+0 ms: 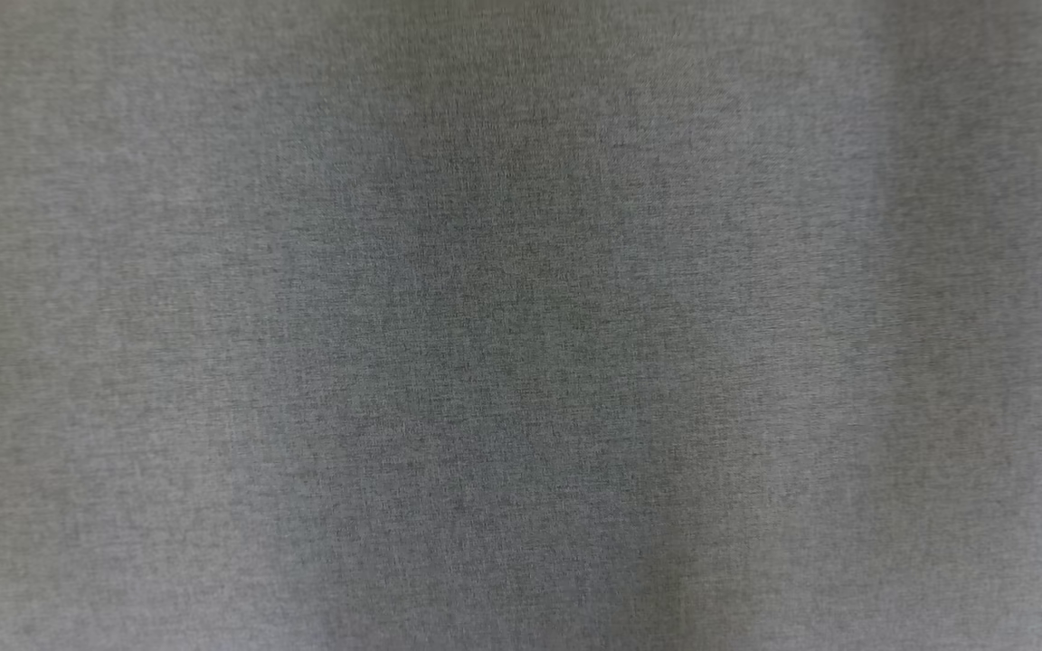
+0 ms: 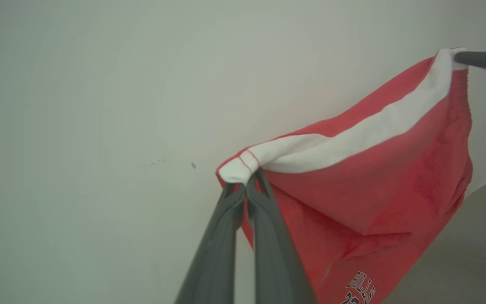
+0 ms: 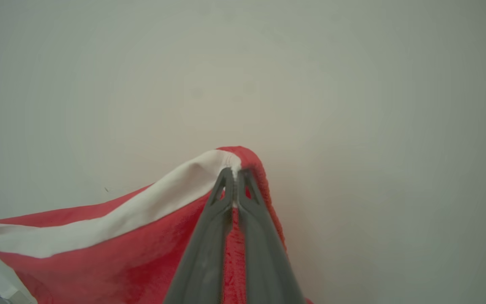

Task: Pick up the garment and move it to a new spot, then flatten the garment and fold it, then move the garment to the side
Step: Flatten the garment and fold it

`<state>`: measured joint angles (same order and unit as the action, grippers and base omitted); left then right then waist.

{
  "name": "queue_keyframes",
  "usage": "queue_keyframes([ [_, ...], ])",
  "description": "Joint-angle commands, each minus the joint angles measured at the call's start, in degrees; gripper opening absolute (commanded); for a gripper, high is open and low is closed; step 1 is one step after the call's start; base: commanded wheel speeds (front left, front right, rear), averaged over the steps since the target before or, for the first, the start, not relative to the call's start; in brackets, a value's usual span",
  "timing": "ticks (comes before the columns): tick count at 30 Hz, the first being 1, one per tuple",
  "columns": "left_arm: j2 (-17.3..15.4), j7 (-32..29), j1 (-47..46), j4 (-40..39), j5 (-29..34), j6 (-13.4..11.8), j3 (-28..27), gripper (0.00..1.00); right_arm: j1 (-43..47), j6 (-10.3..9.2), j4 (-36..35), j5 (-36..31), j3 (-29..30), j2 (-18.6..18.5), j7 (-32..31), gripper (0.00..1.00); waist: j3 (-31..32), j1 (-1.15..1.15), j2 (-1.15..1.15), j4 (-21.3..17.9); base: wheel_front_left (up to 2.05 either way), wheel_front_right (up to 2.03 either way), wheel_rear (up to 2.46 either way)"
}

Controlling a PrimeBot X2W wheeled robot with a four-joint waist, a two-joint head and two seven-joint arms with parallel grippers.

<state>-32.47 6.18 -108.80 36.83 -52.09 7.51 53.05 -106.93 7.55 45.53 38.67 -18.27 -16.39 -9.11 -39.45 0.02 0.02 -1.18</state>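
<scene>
Left gripper (image 2: pixel 246 182) pinched tight on one end of the white band (image 2: pixel 352 139) of the red garment (image 2: pixel 373 177). Right gripper (image 3: pixel 235 172) is clamped just as tight on the band's other end, red edge bunched at its tips. The garment hangs in the air between the two, band stretched from one grip to the other, red body sagging below in folds. Dark lettering (image 2: pixel 361 290) low on the hanging part, partly cut off. Plain pale wall (image 2: pixel 78 105) behind. Head view: blurred grey woven cloth (image 1: pixel 521 325) close up, can't tell what it is.
</scene>
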Motion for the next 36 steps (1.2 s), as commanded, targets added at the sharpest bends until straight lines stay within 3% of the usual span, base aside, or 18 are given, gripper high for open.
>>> queue_keyframes([
  [1, -1.15, 1.99, -0.43, -0.16, -1.37, -0.15, 1.77, 0.00, 0.68, -0.13, -0.52, 1.66, -0.88, -0.78, 0.33, 0.00, -1.81, -0.02, -0.02, -0.17, 0.00, 0.00, 0.00],
  [6, -3.67, 6.58, 3.89, -3.00, -3.80, -0.15, 6.92, 0.00, 6.54, -0.13, -5.19, 6.42, -5.09, -3.83, 0.15, 0.00, -0.79, -0.02, -0.02, -0.29, 0.00, 0.00, 0.00],
  [12, -5.96, 8.88, 12.55, -7.45, -6.67, -0.15, 7.01, 0.00, 17.85, -0.13, -13.71, 12.73, -9.00, -8.55, -0.42, 0.00, 2.99, -0.02, -0.02, -0.49, 0.00, 0.00, 0.00],
  [15, -7.08, 9.07, 20.17, -11.52, -6.20, -0.17, 4.24, 0.00, 26.67, -0.13, -19.56, 16.34, -10.32, -11.42, -0.29, 0.00, 6.06, -0.02, -0.02, -0.66, 0.00, 0.00, 0.00],
  [22, -7.37, 9.04, 44.43, -23.79, -1.14, -4.21, -4.16, 0.00, 51.40, -0.13, -32.29, 22.12, -7.93, -18.70, 1.65, 0.00, 13.18, -0.02, -0.02, 0.67, 0.00, 0.00, 0.00],
  [26, -7.48, 9.04, 57.34, -28.59, 1.75, -5.97, -5.77, 0.00, 65.00, -0.13, -37.43, 23.44, -4.69, -19.94, 3.44, 0.00, 16.65, -0.02, -0.02, 0.59, 0.00, 0.00, 0.00],
  [36, -3.63, 9.05, 81.92, -31.35, 6.38, -7.44, -11.47, 0.00, 95.29, -0.13, -43.85, 23.40, 4.31, -15.30, 6.62, 0.00, 25.19, -0.02, -0.02, 1.32, 0.00, 0.00, 0.00],
])
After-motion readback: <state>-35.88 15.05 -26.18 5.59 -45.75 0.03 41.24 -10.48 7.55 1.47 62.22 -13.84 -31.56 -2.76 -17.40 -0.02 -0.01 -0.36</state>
